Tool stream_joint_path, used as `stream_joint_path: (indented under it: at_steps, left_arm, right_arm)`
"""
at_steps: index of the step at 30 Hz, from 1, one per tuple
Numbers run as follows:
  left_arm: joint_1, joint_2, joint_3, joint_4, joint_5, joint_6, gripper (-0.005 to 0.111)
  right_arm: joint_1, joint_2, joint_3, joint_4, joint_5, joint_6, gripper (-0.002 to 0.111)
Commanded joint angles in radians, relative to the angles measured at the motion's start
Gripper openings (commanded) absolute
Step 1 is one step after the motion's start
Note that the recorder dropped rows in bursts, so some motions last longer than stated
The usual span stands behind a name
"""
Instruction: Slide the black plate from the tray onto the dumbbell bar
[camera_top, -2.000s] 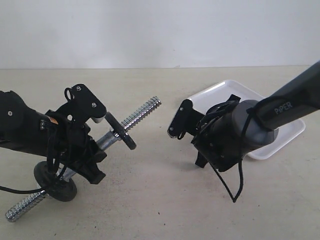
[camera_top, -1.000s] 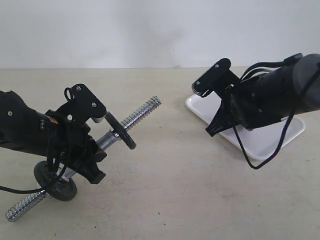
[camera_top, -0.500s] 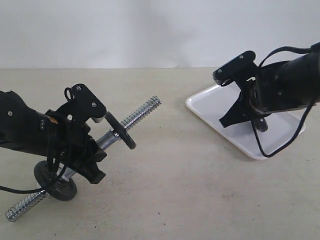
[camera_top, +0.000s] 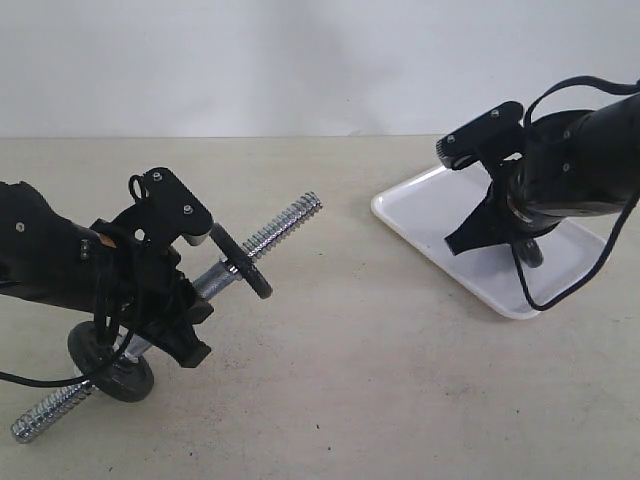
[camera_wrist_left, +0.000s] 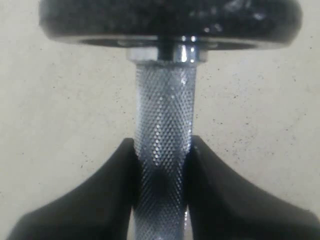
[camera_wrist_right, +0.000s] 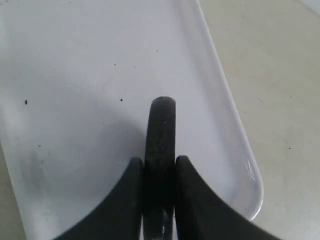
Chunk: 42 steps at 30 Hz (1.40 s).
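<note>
My left gripper (camera_top: 195, 292) is shut on the dumbbell bar (camera_top: 285, 225), holding it tilted with its free threaded end up and to the right. In the left wrist view the fingers (camera_wrist_left: 120, 180) clamp the knurled bar (camera_wrist_left: 165, 115) below a black disc (camera_wrist_left: 170, 20). That disc (camera_top: 241, 262) sits on the bar above my grip, and a second disc (camera_top: 110, 368) sits near the low end. My right gripper (camera_top: 505, 240) hangs over the white tray (camera_top: 420, 210), shut on a black plate (camera_wrist_right: 161, 127) held edge-on. Whether that black plate (camera_top: 529, 252) touches the tray (camera_wrist_right: 75, 75) I cannot tell.
The beige tabletop (camera_top: 370, 380) runs between the bar's free end and the tray. A pale wall (camera_top: 320, 60) stands behind the table. A black cable (camera_top: 565, 275) loops down from the right arm over the tray's near rim.
The right gripper has swung from the tray's near edge up and to the right, and now hangs over the tray. The left arm and bar have not moved.
</note>
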Motion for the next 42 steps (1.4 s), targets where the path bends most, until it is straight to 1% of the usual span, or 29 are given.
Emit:
stream_joint_path:
  at_steps: [1, 7, 11, 17, 23, 24, 26, 29, 31, 33, 36, 42]
  left_arm:
    - [-0.003, -0.041, -0.030, -0.030, -0.487, 0.001, 0.004]
    - [-0.003, -0.041, -0.030, -0.030, -0.487, 0.001, 0.004]
    - [-0.003, -0.041, -0.030, -0.030, -0.487, 0.001, 0.004]
    - [-0.003, -0.041, -0.030, -0.030, -0.483, 0.001, 0.004]
    - [-0.003, -0.041, -0.030, -0.037, -0.477, 0.001, 0.004]
    - [-0.003, -0.041, -0.030, -0.037, -0.477, 0.001, 0.004]
    - [-0.003, -0.041, -0.030, -0.037, -0.477, 0.001, 0.004]
    - [-0.003, -0.041, -0.030, -0.037, -0.477, 0.001, 0.004]
    - [-0.003, -0.041, -0.030, -0.037, -0.477, 0.001, 0.004]
    - [-0.003, -0.041, -0.030, -0.037, -0.477, 0.001, 0.004]
    - [-0.003, -0.041, -0.030, -0.037, -0.477, 0.001, 0.004]
    - [-0.003, -0.041, -0.030, -0.037, -0.477, 0.001, 0.004]
  right_arm:
    - [-0.009, -0.022, 0.004, 0.054, 0.004, -0.009, 0.000]
    - [-0.009, -0.079, -0.034, 0.069, 0.010, -0.009, 0.000]
    - [-0.009, -0.086, -0.061, 0.129, 0.012, -0.062, 0.000]
    - [-0.030, -0.086, -0.063, 0.181, 0.015, -0.064, 0.000]
    - [-0.070, -0.071, -0.063, 0.337, 0.001, -0.173, 0.000]
    - [-0.076, -0.057, -0.063, 0.400, -0.006, -0.228, 0.000]
    - [-0.076, -0.043, -0.063, 0.449, -0.013, -0.283, 0.000]
    - [-0.076, -0.043, -0.065, 0.465, -0.030, -0.300, 0.000]
    - [-0.076, -0.046, -0.096, 0.470, -0.007, -0.315, 0.000]
    - [-0.076, -0.046, -0.140, 0.526, 0.021, -0.359, 0.000]
    - [-0.076, -0.044, -0.149, 0.613, 0.002, -0.410, 0.000]
    - [-0.076, 0.002, -0.149, 0.691, 0.025, -0.515, 0.000]
